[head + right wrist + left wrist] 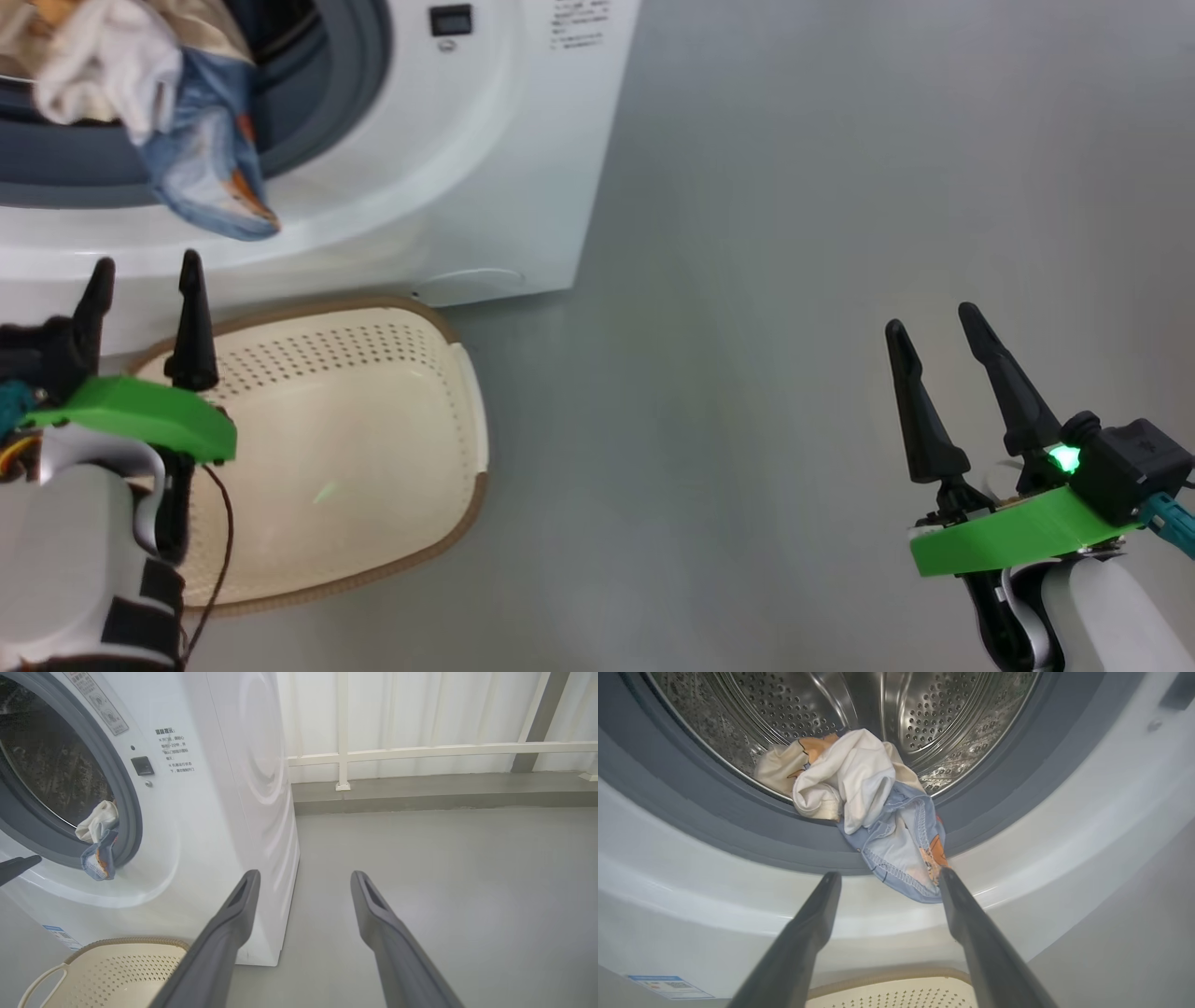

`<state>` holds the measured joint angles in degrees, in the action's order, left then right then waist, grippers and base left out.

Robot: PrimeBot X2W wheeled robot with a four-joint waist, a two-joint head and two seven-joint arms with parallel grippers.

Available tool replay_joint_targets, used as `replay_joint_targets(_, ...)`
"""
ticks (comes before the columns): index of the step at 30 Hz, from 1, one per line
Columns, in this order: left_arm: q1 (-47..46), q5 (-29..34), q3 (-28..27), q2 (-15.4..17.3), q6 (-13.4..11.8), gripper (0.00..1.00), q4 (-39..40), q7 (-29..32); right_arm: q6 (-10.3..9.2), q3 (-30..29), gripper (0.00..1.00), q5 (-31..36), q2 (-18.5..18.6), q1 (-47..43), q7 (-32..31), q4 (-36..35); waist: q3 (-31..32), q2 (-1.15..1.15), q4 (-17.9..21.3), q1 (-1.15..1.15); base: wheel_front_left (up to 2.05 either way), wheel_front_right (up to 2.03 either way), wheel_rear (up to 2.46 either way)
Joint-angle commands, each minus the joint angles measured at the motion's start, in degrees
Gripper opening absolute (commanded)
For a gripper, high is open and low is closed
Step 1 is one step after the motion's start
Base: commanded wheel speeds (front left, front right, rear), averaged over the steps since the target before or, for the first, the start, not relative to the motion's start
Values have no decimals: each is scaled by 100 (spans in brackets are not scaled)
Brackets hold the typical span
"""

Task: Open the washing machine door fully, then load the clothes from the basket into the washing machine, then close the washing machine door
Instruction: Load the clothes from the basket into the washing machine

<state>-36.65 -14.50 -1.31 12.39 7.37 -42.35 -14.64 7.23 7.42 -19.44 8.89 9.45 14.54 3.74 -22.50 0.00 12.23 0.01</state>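
Hovering left hand (146, 271), jaws spread, below clothes (201, 159)

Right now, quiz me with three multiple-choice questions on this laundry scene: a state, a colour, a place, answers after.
1. The left gripper and right gripper are: A both open, empty; B both shut; C clamping cloth.
2. The basket rim is: A blue; B brown; C black.
3. The clothes lie: A in the basket; B in the right gripper; C at the washing machine drum mouth.
Answers: 1 A, both spread wide, nothing between; 2 B, brown band round cream walls; 3 C, blue piece hangs over the gasket.
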Motion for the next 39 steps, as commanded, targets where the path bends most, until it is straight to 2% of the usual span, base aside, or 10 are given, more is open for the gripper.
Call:
replay_joint_targets(1,-281,-35,-96,275,12,100,-148,-36,25,163,100,7,23,144,46,-106,-354,0,359,-1,0,0,0)
replay_joint_targets(20,-1444,84,-128,407,-72,100,-1679,-36,25,313,100,-8,-138,362,46,-99,-627,0,703,-1,0,0,0)
replay_joint_targets(24,-1577,104,-193,447,-190,100,-1855,-36,25,318,100,-15,-166,355,46,-98,-628,0,740,-1,0,0,0)
replay_joint_targets(34,-1858,139,-266,490,-235,98,-2027,-36,25,328,100,-27,-201,369,46,-115,-663,0,773,-1,0,0,0)
replay_joint_targets(35,-1871,146,-269,498,-234,76,-2039,-36,25,335,100,-24,-204,374,46,-117,-664,0,778,-1,0,0,0)
replay_joint_targets(37,-1887,152,-282,512,-233,17,-2061,-36,25,340,100,-21,-210,382,46,-123,-664,0,784,-1,0,0,0)
replay_joint_targets(38,-1892,155,-290,516,-234,0,-2068,-36,25,338,100,-19,-212,383,46,-126,-663,0,784,-1,0,0,0)
replay_joint_targets(39,-1895,159,-296,518,-234,0,-2069,-36,25,334,100,-18,-212,383,46,-130,-665,0,784,-1,0,0,0)
